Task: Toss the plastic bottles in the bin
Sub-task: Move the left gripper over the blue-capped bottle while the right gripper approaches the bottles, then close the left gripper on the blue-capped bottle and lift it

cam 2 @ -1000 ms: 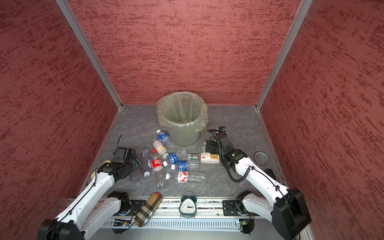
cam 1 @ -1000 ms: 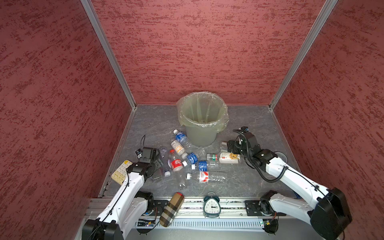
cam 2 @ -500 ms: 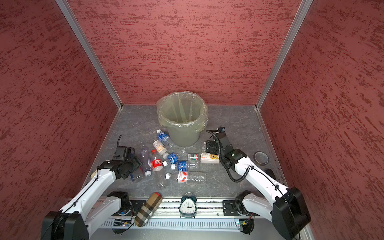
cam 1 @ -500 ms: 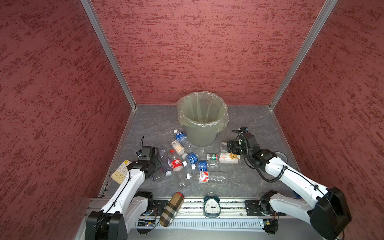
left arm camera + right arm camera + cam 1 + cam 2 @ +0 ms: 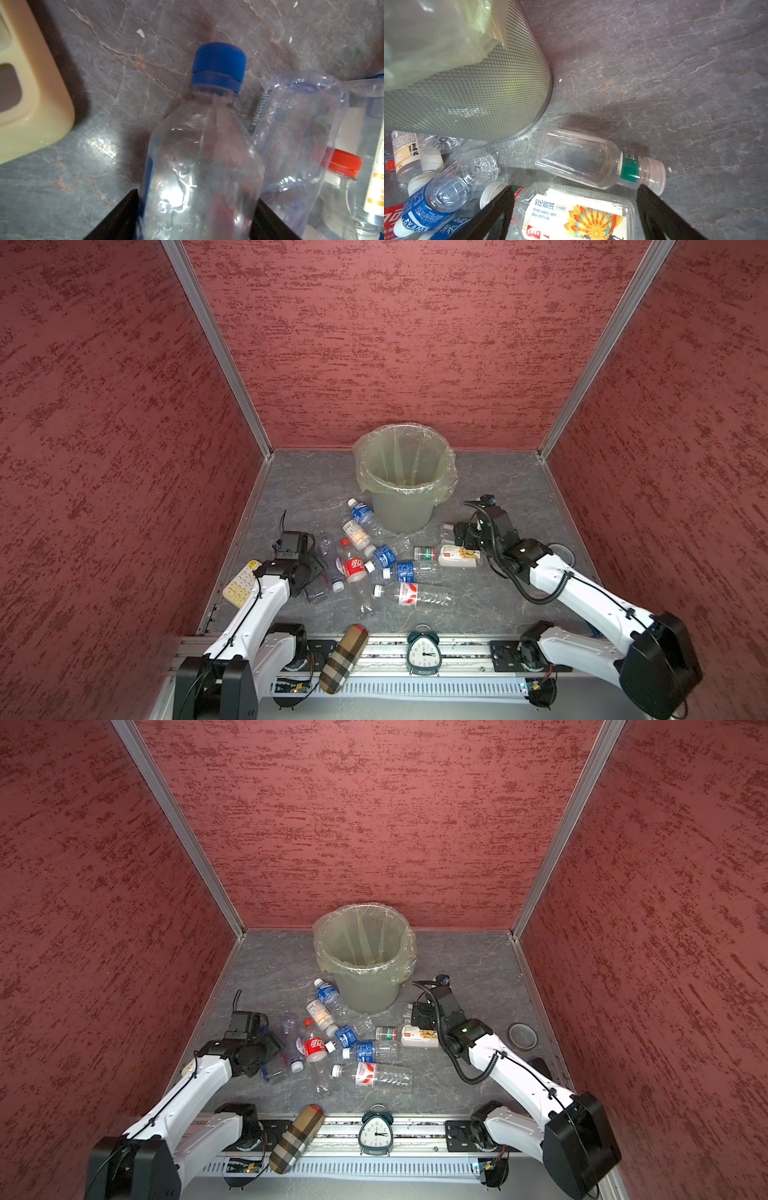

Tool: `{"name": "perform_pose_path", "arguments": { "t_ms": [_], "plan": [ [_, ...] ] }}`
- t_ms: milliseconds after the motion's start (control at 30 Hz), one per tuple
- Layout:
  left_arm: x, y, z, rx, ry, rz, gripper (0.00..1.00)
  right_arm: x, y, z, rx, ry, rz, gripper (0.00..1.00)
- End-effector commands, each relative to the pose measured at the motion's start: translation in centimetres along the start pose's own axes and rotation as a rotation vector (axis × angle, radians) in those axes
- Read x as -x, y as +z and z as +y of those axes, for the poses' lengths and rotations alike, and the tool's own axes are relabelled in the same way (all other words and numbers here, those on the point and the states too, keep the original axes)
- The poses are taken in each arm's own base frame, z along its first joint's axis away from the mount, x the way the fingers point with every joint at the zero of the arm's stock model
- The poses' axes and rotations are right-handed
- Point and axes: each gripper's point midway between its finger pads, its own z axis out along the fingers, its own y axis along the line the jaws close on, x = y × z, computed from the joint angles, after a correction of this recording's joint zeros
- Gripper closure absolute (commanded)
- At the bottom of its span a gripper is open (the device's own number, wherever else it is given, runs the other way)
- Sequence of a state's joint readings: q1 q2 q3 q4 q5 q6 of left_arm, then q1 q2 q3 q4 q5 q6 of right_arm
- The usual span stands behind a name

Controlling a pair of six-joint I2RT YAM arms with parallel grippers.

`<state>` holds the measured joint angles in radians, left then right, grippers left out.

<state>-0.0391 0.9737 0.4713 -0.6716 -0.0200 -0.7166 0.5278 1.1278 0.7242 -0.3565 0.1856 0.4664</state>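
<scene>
Several plastic bottles lie scattered in front of the bin, a grey-green bucket lined with a yellowish bag, seen in both top views and in the right wrist view. My left gripper is low at the pile's left edge, shut on a clear blue-capped bottle that lies on the floor. My right gripper stands open to the right of the bin. Its fingers straddle a flat bottle with a white-yellow flower label. A green-label bottle lies just beyond.
A plaid brown case and a green alarm clock sit on the front rail. A beige keypad lies left of my left gripper. A tape roll lies at the right. Red walls enclose three sides.
My left arm has shifted slightly while its gripper stays over the same bottle. The right arm and the bottles have not visibly moved.
</scene>
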Motion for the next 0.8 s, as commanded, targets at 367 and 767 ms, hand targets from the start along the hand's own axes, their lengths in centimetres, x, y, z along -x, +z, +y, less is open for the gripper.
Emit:
{"name": "perform_pose_path", "arguments": {
  "t_ms": [367, 767],
  "plan": [
    [0.3, -0.8, -0.8, -0.058, 0.028, -0.027, 0.42, 0.0, 0.0, 0.5, 0.02, 0.006, -0.001, 0.09],
    [1.7, -5.3, -2.5, -0.063, 0.12, -0.157, 0.42, 0.6, -0.1, 0.8, 0.026, 0.004, -0.016, 0.09]
  ]
}}
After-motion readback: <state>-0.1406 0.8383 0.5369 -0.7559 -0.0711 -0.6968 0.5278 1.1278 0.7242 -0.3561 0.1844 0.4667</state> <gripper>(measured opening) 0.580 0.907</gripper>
